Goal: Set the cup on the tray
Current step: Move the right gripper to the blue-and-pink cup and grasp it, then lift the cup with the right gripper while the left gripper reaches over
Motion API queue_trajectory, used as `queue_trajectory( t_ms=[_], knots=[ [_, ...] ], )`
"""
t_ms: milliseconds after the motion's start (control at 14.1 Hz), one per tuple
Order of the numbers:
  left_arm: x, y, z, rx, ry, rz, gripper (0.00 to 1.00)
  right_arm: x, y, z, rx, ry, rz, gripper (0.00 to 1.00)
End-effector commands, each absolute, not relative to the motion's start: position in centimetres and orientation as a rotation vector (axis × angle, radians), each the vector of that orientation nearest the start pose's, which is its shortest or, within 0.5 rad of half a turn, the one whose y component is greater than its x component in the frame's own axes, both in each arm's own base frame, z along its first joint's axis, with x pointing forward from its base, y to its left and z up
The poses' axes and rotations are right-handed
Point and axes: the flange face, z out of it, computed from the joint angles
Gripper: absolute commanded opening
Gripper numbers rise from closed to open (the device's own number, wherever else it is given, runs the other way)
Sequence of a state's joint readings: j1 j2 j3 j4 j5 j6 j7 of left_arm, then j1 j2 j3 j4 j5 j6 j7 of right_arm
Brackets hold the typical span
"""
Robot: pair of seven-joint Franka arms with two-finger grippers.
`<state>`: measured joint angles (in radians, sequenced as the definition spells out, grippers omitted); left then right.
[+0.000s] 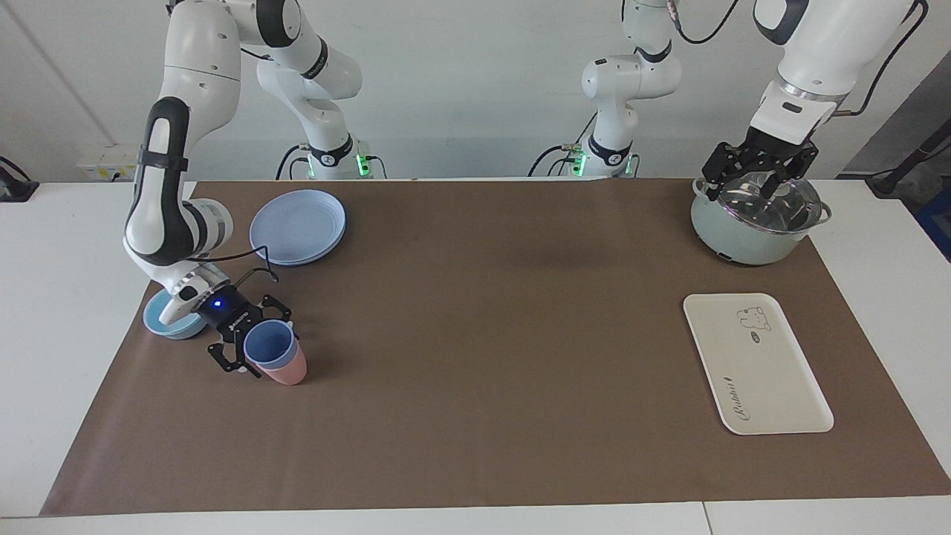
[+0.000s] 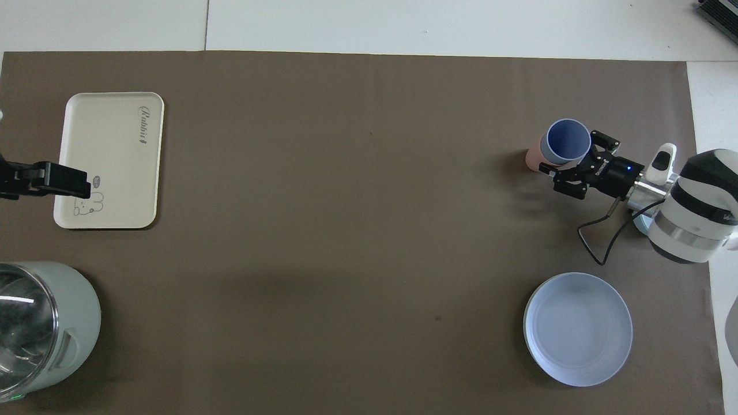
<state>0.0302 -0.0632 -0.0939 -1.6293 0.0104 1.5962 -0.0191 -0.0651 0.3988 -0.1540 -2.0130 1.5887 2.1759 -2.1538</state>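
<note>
The periwinkle-blue cup [image 1: 266,345] [image 2: 568,141] stands nested in a pink cup [image 1: 288,371] [image 2: 533,158] near the right arm's end of the mat. My right gripper [image 1: 260,343] [image 2: 569,152] is low at the blue cup, open, with one finger on each side of it; I cannot tell whether the fingers touch it. The cream tray [image 1: 773,379] [image 2: 109,167] with the bear drawing lies bare at the left arm's end. My left gripper [image 1: 752,180] [image 2: 57,178] waits open, high above the cream tray.
A pale green pot [image 1: 743,238] [image 2: 75,323] with a glass lid stands nearer the robots than the tray. Stacked blue plates [image 1: 297,227] [image 2: 576,328] and a light-blue bowl [image 1: 160,321], partly under the right wrist, lie near the cups.
</note>
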Motion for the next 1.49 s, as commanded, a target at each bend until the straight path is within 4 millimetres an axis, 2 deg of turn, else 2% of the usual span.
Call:
queue_trajectory(
  t_ms=[0, 71, 142, 213, 425, 496, 638, 850, 1063, 1205, 1276, 1346, 1417],
  knots=[
    [53.1, -3.6, 63.4, -3.134, 0.07, -0.072, 1.0, 60.4, -8.4, 25.8, -2.159, -0.869, -1.251, 1.0],
    [53.1, -3.4, 63.4, -3.134, 0.065, -0.072, 1.0, 60.4, -8.4, 25.8, -2.159, -0.869, -1.251, 1.0],
    [53.2, -3.3, 63.4, -3.134, 0.065, -0.072, 1.0, 60.5, -8.5, 25.9, -2.156, -0.894, -1.264, 0.79],
    [53.2, -3.3, 63.4, -3.134, 0.062, -0.074, 1.0, 60.6, -8.6, 26.1, -2.148, -0.95, -1.293, 0.01],
    [53.5, -3.2, 63.6, -3.134, 0.065, -0.12, 1.0, 60.7, -8.7, 26.4, -2.165, -0.919, -1.308, 0.0],
    [53.8, -3.7, 63.7, -3.135, 0.072, -0.153, 1.0, 61.0, -8.6, 27.2, -2.185, -0.911, -1.314, 0.0],
    [53.9, -4.7, 63.7, -3.185, 0.069, -0.164, 1.0, 61.8, -7.6, 30.6, -2.235, -0.876, -1.315, 0.0],
    [54.4, -5.6, 63.7, -3.302, 0.042, -0.196, 1.0, 62.3, -5.5, 35.3, -2.332, -0.804, -1.192, 0.0],
    [56.2, -6.9, 62.5, -3.455, -0.023, -0.222, 0.96, 63.3, -4.5, 39.9, -2.414, -0.805, -1.055, 0.0],
    [58.5, -9.2, 61.5, -3.577, -0.119, -0.25, 0.94, 63.9, -2.4, 42.3, -2.456, -0.863, -0.986, 0.0],
    [59.9, -11.6, 60.9, -3.614, -0.178, -0.244, 0.93, 64.0, -0.9, 43.1, -2.478, -0.872, -0.948, 0.0],
    [61.5, -13.9, 60.0, -3.641, -0.272, -0.207, 0.93, 64.1, 1.5, 43.9, -2.505, -0.906, -0.894, 0.0],
    [63.6, -16.5, 60.1, -3.66, -0.401, -0.214, 0.92, 64.2, 3.8, 45.1, -2.549, -0.931, -0.842, 0.0]
  ],
)
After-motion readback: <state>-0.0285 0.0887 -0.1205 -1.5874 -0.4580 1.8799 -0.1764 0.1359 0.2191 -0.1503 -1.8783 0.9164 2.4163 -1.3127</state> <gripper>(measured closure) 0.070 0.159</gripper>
